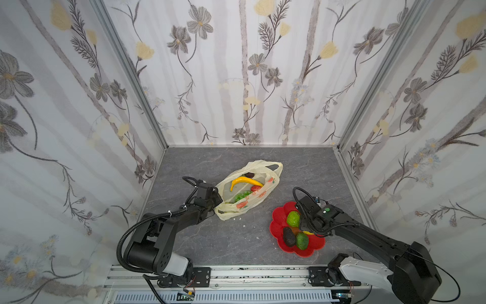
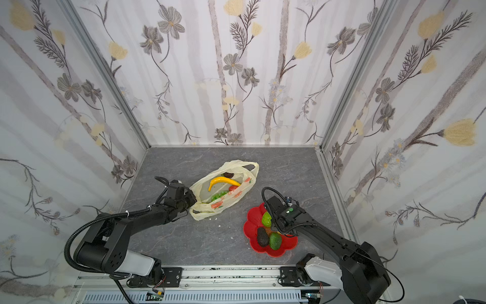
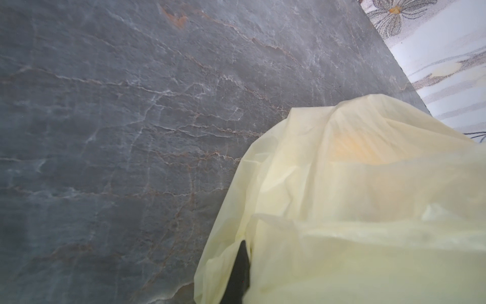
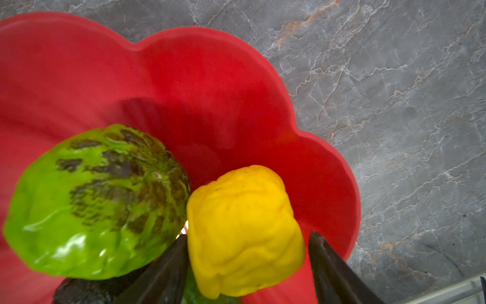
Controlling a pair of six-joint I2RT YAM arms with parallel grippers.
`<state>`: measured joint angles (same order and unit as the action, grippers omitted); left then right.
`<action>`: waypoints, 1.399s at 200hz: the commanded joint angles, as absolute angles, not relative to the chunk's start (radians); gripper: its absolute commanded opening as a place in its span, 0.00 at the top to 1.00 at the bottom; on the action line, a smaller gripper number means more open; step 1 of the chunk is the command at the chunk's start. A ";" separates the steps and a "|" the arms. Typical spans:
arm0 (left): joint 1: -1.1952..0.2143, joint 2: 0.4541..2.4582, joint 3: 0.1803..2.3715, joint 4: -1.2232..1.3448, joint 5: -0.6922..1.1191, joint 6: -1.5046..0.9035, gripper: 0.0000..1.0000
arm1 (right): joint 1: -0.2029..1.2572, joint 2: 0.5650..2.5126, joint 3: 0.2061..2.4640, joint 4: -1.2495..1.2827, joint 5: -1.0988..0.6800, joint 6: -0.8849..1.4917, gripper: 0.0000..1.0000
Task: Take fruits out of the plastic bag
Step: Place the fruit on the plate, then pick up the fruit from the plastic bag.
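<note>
Left claw (image 3: 240, 265) mostly behind plastic bag (image 3: 342, 184); red dish (image 4: 210, 79) partly off-frame

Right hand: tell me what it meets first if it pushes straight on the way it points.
The right hand meets the yellow lumpy fruit between its fingers almost at once; the red dish floor likely lies just below, depth unclear.

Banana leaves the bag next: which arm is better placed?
Right, probably. The left gripper is shut on the edge of the bag, while the right gripper stands open around a yellow fruit lying in the red dish.
</note>
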<state>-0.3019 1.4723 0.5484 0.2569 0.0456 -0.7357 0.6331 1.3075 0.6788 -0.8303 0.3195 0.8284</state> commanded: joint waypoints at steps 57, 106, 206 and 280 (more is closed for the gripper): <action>-0.389 1.470 0.599 0.260 -0.015 -0.704 1.00 | 0.692 1.292 0.855 -0.919 0.473 0.822 0.24; -0.495 1.485 0.668 0.219 -0.093 -0.641 1.00 | 0.802 1.396 1.075 -0.865 0.538 0.738 0.24; -0.612 1.483 0.709 0.219 -0.142 -0.592 1.00 | 0.860 1.807 1.390 -0.403 0.220 0.533 0.25; -0.611 1.484 0.714 0.213 -0.142 -0.589 1.00 | 0.797 2.113 1.596 -0.387 0.185 0.522 0.30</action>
<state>-0.6144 1.4841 0.7017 0.2115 -0.1303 -0.5934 0.8257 2.0457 1.5379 -0.4347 0.1890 0.5465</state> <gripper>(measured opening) 0.051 0.699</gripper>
